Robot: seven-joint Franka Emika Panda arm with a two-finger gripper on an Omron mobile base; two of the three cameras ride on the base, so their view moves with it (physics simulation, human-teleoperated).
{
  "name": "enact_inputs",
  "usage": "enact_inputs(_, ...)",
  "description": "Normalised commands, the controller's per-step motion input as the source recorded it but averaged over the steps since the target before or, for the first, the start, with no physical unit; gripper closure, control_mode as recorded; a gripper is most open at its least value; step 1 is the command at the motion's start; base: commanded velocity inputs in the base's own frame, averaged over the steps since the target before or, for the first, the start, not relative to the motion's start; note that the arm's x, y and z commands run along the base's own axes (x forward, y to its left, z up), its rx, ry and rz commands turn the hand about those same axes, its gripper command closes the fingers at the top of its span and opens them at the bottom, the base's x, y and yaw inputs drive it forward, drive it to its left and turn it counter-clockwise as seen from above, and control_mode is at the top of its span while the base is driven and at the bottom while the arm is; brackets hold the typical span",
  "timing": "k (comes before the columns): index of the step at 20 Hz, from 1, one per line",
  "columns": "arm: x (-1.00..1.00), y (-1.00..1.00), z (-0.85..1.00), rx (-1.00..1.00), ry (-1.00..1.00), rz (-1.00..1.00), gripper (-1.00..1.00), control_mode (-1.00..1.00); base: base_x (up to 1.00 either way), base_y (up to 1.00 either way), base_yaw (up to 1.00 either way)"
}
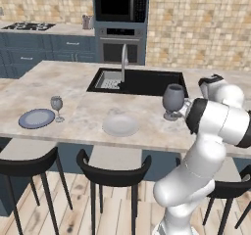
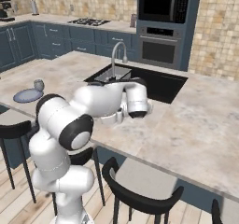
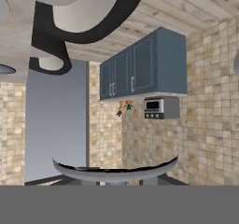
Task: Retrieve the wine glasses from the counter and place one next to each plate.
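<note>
Jaws [image 1: 180, 112] gripping dark goblet [image 1: 173, 98] (stem), above island [image 1: 73, 87]

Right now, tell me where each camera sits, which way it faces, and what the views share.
Left base view: behind the arm's left, facing the island top; white arm lower right, the pincer at the dark grey goblet.
Right base view: behind the arm's right, facing the black sink; arm lower left.
Hand view: on the hand, aimed level, upside down, at base cabinets.
Both base views share the blue-grey plate and clear glass.

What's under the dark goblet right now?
The dark goblet is held in the air above the island top, right of the pale plate. The arm hides the tool's hold on it.
</note>
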Motion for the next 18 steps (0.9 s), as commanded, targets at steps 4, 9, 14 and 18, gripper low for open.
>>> enact_inputs(4, 0.4, -0.01, -0.08, 0.0, -0.05, 0.05, 1.0, -1.0, 0.0, 0.0, 0.0)
enact_inputs(9, 0.27, 0.03, -0.1, 0.0, -0.01, 0.0, 1.0, -1.0, 0.0, 0.0, 0.0)
enact_inputs(14, 0.36, 0.26, -0.18, -0.01, 0.0, -0.02, 1.0, -1.0, 0.0, 0.0, 0.0)
enact_inputs(18, 0.21, 0.27, -0.12, -0.03, 0.0, -0.13, 1.0, -1.0, 0.0, 0.0, 0.0)
